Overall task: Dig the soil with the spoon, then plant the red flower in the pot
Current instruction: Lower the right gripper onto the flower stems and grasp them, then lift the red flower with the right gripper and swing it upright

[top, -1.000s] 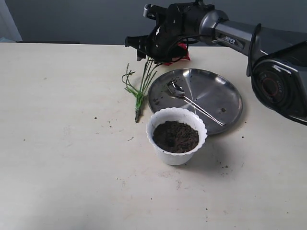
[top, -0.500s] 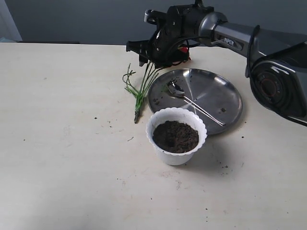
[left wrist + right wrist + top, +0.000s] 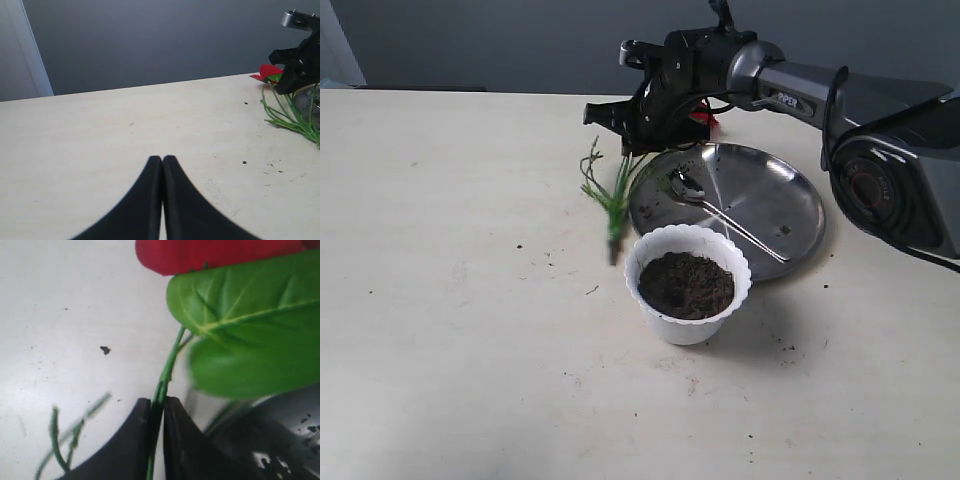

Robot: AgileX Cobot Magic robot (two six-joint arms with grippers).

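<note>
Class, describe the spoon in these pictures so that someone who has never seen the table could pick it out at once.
Find the round steel plate on the pale table, just behind the white pot of soil. The spoon lies across that plate, bowl toward the back and thin handle running toward the front right. It is the only slim, shiny metal thing there.

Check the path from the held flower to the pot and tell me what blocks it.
Nothing visible blocks it. The right tool grips the flower by its stems, beyond the pot. The spoon lies on the plate, off to the side.
</note>
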